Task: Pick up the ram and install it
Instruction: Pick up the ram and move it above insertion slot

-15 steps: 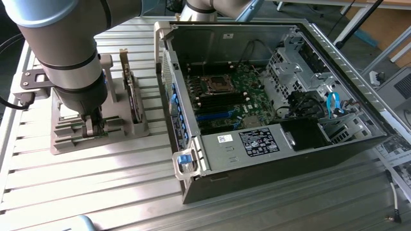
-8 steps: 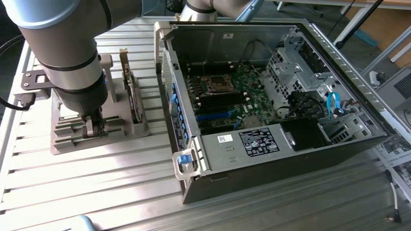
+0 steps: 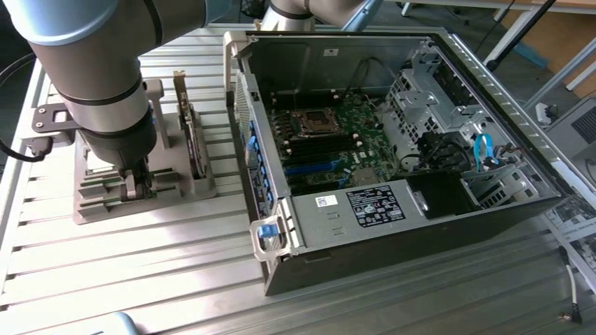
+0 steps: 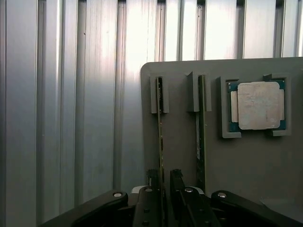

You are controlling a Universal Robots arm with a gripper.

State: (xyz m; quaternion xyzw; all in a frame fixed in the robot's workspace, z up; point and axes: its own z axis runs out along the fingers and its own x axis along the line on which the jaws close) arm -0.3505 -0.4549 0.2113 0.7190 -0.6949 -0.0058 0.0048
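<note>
The ram (image 4: 160, 137) is a thin green stick standing on edge in a slot of the grey holder (image 4: 180, 142). A second stick like it (image 4: 201, 137) stands in the neighbouring slot. My gripper (image 4: 164, 177) is open, with one dark finger (image 4: 151, 176) on each side of the first stick's near end and a gap to the board. In the exterior view the gripper (image 3: 133, 187) is lowered into the holder (image 3: 93, 209) at that view's left, apart from the open computer case (image 3: 373, 230).
A square silver processor (image 4: 258, 105) lies in a pocket of the holder. A dark expansion card (image 3: 192, 136) stands upright on the holder beside my arm. The motherboard (image 3: 336, 146) lies inside the case. Everything rests on a slatted metal table (image 3: 139, 279).
</note>
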